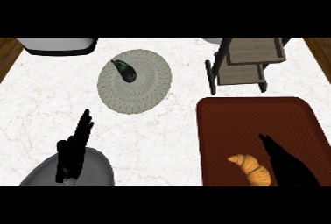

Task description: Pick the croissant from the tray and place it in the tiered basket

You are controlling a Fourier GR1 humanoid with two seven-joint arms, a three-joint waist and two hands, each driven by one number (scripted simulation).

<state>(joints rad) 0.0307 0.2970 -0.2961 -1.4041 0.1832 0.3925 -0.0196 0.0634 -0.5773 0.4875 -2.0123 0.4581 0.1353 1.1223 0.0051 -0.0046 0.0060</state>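
Right hand (284, 162), fingers straight, beside croissant (252, 169) on tray (220, 131); tiered basket (249, 61) seemingly bare.

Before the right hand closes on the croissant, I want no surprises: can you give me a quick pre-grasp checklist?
1. Croissant lying on the tray: ok.
2. Right hand beside the croissant, fingers straight, holding nothing: ok.
3. Fingers around the croissant: not ok, hand sits to its right.
4. Tiered basket upright behind the tray, shelves free: ok.
5. Left hand open at the lower left, away from the tray: ok.
6. Hand height above the tray: cannot tell.
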